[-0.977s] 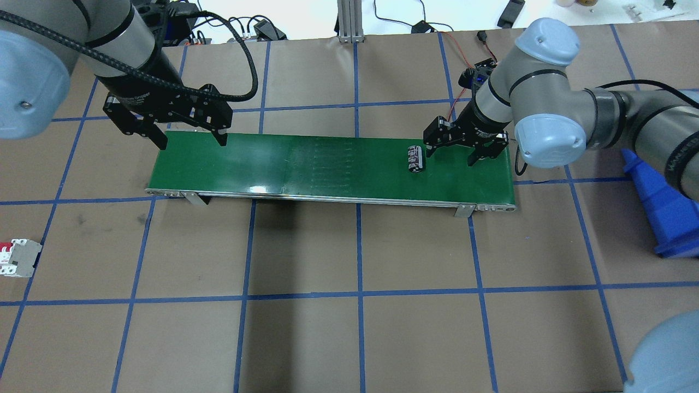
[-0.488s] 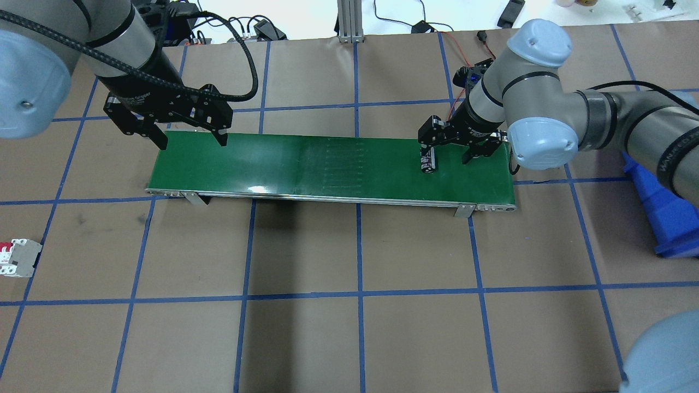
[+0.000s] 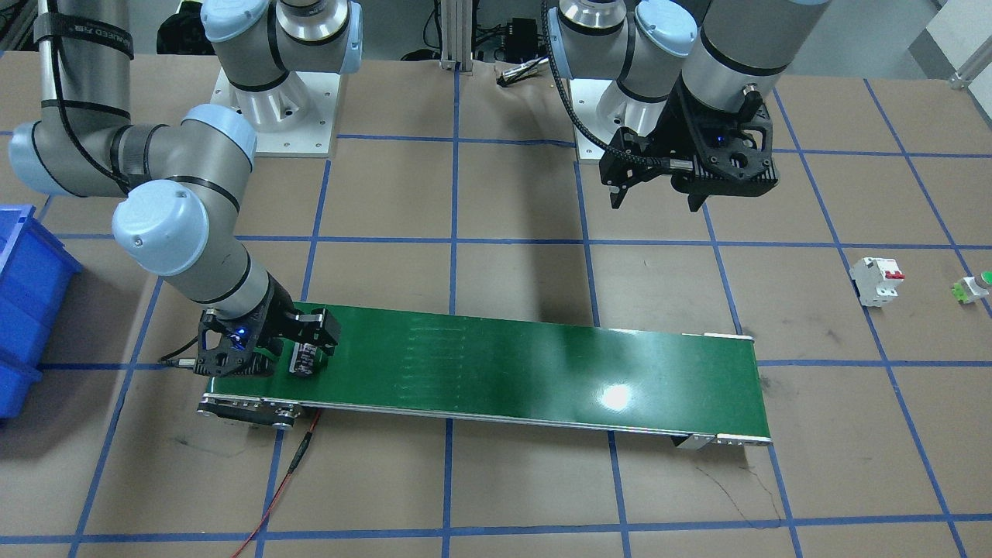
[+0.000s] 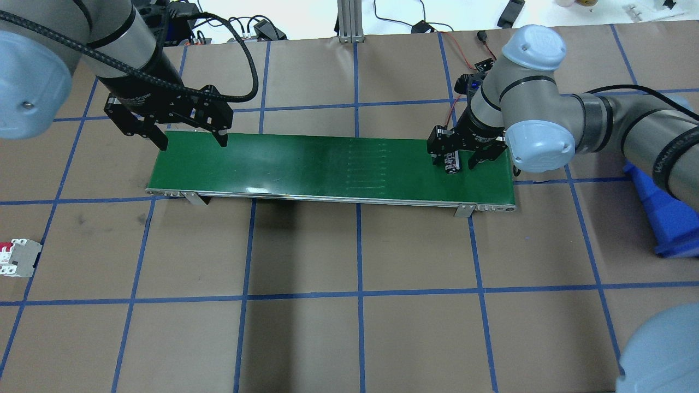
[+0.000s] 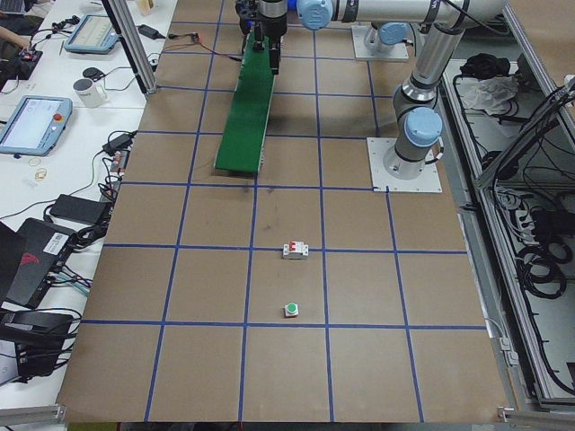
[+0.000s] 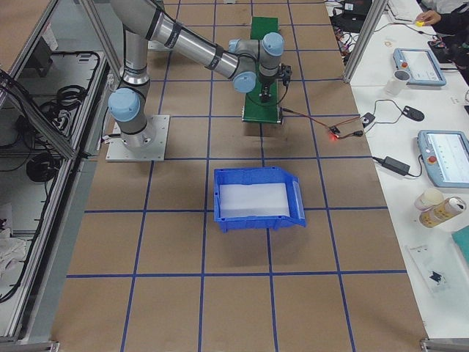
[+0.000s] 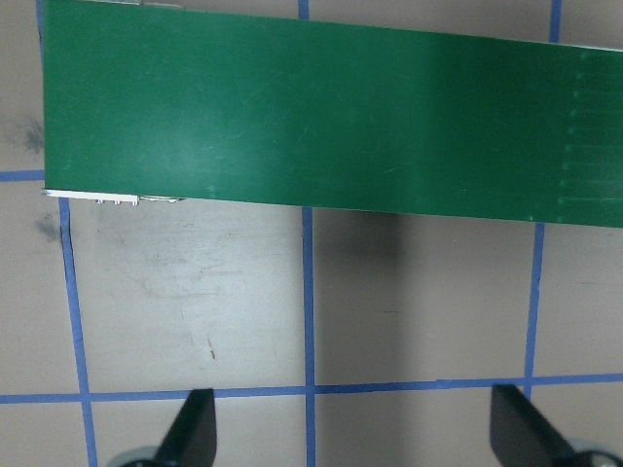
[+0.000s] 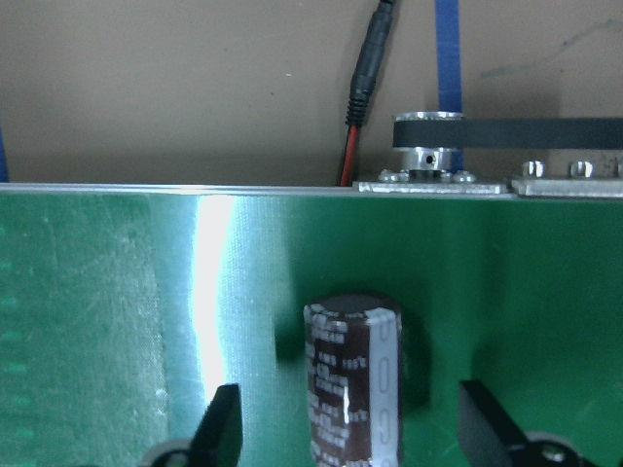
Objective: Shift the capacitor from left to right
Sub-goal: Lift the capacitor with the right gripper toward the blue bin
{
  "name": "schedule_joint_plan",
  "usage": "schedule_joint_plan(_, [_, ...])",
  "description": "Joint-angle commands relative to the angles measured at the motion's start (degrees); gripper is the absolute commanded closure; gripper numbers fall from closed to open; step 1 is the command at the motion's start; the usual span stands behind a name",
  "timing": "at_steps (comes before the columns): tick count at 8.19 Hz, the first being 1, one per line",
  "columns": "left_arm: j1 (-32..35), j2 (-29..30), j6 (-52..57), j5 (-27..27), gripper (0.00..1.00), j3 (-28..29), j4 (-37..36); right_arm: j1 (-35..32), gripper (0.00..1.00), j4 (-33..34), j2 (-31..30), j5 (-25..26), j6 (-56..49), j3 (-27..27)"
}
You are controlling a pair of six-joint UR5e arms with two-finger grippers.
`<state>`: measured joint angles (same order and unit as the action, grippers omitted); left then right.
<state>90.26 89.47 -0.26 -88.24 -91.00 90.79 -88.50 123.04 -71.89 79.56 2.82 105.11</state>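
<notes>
The capacitor (image 4: 451, 162), a stubby black cylinder with pale stripes, lies on the green conveyor belt (image 4: 327, 164) near its right end. My right gripper (image 4: 454, 161) is low over the belt and open, one finger on each side of the capacitor. In the right wrist view the capacitor (image 8: 352, 379) stands between the fingertips (image 8: 222, 423) with a gap on both sides. It also shows in the front view (image 3: 304, 359). My left gripper (image 4: 192, 141) is open and empty above the belt's left end, and the left wrist view (image 7: 355, 438) shows only belt and table.
A white breaker with red switches (image 4: 19, 257) lies at the table's left edge, and a green-capped button (image 3: 975, 287) is beside it. A blue bin (image 6: 256, 198) stands off the belt's right end. A red cable (image 3: 287, 473) trails from the belt's motor end.
The capacitor has travelled right along the belt. My right gripper has barely moved, and its fingers now straddle the capacitor. The left arm has not moved.
</notes>
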Motion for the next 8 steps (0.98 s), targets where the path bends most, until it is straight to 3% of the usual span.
schedule_joint_plan(1, [0.0, 0.0, 0.0, 0.0, 0.0, -0.05, 0.0, 0.0, 0.6, -0.34, 0.17, 5.24, -7.01, 0.09])
schedule_joint_plan(3, [0.0, 0.0, 0.09, -0.09, 0.0, -0.05, 0.0, 0.78, 0.91, -2.36, -0.53, 5.87, -8.52, -0.69])
schedule_joint_plan(4, [0.0, -0.09, 0.09, -0.09, 0.0, -0.05, 0.0, 1.66, 1.0, -2.45, -0.88, 8.57, -9.49, -0.87])
schedule_joint_plan(5, [0.0, -0.09, 0.09, 0.0, 0.0, -0.05, 0.0, 2.88, 1.0, -2.8, -1.75, 10.95, -9.67, -1.92])
schedule_joint_plan(7, [0.0, -0.09, 0.0, 0.0, 0.0, -0.05, 0.0, 4.38, 1.0, -14.52, -4.47, 11.49, -9.76, -10.23])
schedule_joint_plan(8, [0.0, 0.0, 0.0, 0.0, 0.0, -0.05, 0.0, 7.7, 1.0, -15.1, -5.44, 12.63, -13.94, -10.8])
